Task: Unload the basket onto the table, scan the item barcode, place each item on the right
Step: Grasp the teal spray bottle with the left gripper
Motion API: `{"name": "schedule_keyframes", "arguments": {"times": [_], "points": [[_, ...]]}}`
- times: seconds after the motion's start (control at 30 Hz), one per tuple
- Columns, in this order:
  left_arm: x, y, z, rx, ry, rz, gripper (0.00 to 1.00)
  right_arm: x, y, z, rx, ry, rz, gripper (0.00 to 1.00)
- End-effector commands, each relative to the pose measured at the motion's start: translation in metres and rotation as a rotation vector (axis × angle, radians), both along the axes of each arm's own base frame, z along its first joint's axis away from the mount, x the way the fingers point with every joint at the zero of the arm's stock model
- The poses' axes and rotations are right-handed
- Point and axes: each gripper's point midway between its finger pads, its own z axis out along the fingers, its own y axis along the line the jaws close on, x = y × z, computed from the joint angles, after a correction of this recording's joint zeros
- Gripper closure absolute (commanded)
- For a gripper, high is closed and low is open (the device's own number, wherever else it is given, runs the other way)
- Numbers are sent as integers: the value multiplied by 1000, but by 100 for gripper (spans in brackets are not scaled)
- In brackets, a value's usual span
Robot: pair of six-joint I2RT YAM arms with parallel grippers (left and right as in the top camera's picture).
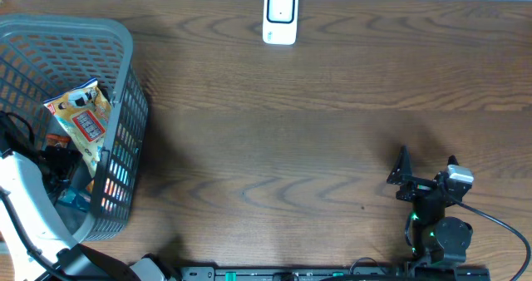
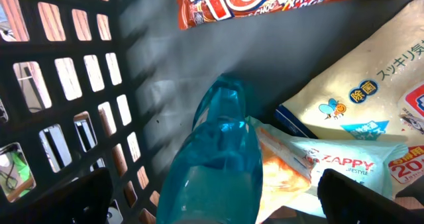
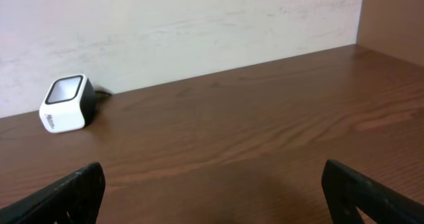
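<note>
Your left end effector (image 2: pixel 225 201) hung released inside the basket (image 1: pixel 125 148) over the blue bottle (image 2: pixel 218 151), likely rigid but slick, so take its middle.

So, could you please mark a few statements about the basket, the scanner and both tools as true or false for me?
1. The white scanner stands on the table by its far edge. True.
2. The right tool grips a snack packet. False: it is open and empty above the table.
3. The left tool is open inside the grey basket, over a blue bottle. True.
4. The basket holds only the bottle. False: printed packets lie in it too.
</note>
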Motion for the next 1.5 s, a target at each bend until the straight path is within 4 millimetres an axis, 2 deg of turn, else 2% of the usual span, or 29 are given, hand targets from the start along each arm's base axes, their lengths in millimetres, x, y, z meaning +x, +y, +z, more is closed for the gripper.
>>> {"name": "schedule_keyframes", "arguments": {"times": [0.0,0.33,0.67,0.83,0.87,0.97,1.07,1.17,1.27,1.47], "points": [[0,-2,-2,-15,-1,-3,1,0,1,0,-10,1,7,1],[-1,-2,-3,-18,3,-3,1,0,1,0,-10,1,7,1],[-3,-4,-21,-23,8,-3,2,0,1,0,-10,1,7,1],[-2,-3,-21,-18,2,-3,29,0,1,0,-10,1,7,1],[-1,-3,-21,-18,2,-2,38,0,1,0,-10,1,7,1],[-2,-3,-21,-18,1,-2,50,0,1,0,-10,1,7,1],[0,-3,-18,-16,-8,-3,57,0,1,0,-10,1,7,1],[8,-4,-9,-21,-58,-9,60,0,1,0,-10,1,7,1],[20,-4,11,-12,-140,-19,62,0,1,0,-10,1,7,1],[41,-2,69,68,-325,-47,62,0,1,0,-10,1,7,1]]}}
